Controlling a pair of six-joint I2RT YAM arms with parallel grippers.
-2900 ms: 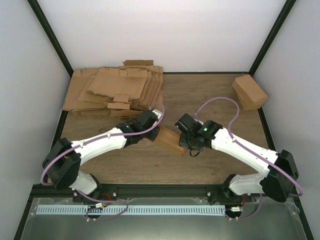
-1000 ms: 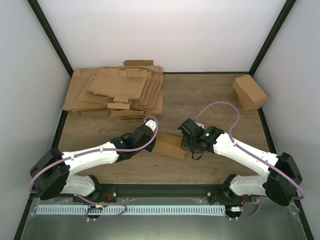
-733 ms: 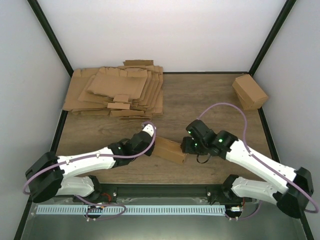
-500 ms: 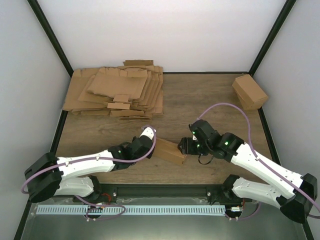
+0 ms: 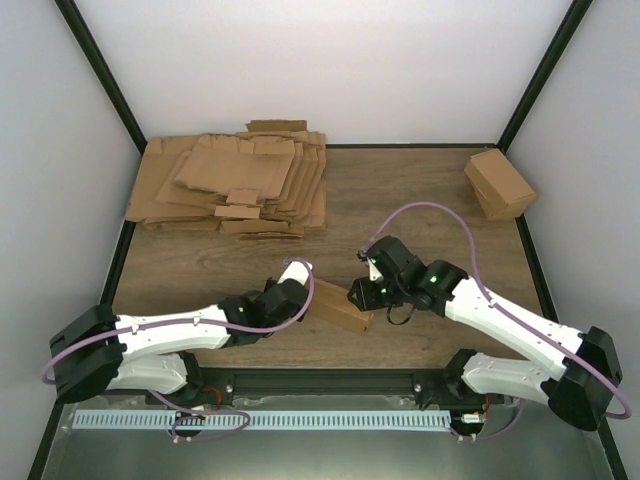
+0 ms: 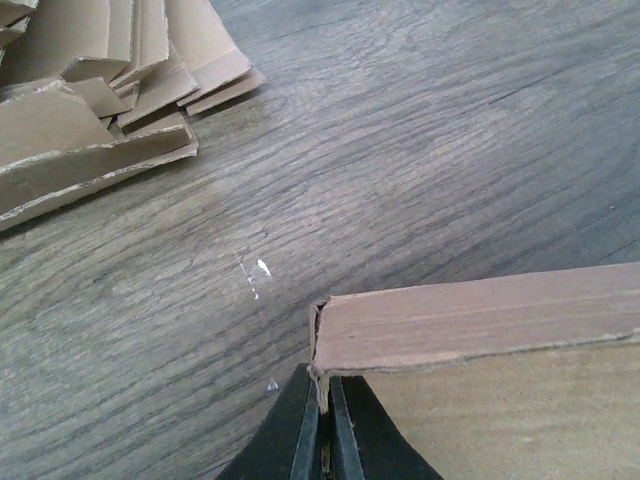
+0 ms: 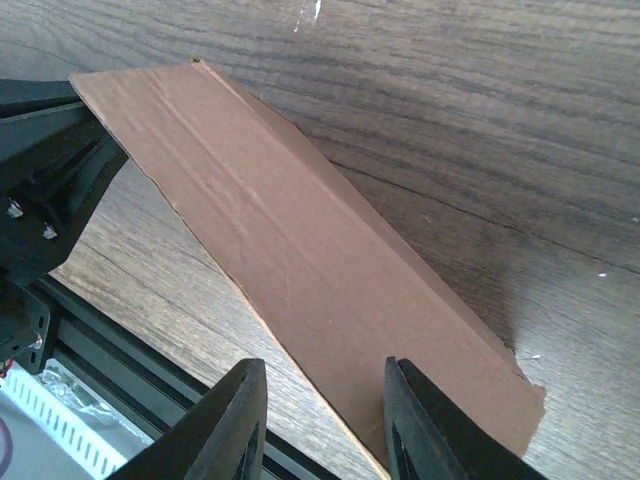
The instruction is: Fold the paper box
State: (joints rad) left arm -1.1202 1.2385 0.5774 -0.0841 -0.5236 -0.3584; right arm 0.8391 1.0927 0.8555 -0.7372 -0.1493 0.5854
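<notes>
Cardboard pile (image 5: pixel 230 185) sits back left, brown cuboid (image 5: pixel 498 183) back right.

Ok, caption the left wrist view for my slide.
Left jaws clamped on a corner edge of the paper box, wooden table beyond, pile of flat cardboard sheets upper left.

Left arm (image 5: pixel 170 330) low, stretched rightward from base toward table centre. Left gripper (image 6: pixel 320 445) jaws pressed together, thin edge of paper box (image 6: pixel 480 320) pinched between. Right arm (image 5: pixel 505 318) reaching leftward, wrist facing my left one. Right gripper (image 7: pixel 320 425) fingers (image 7: pixel 235 420) parted, poised over box face; contact unclear.
</notes>
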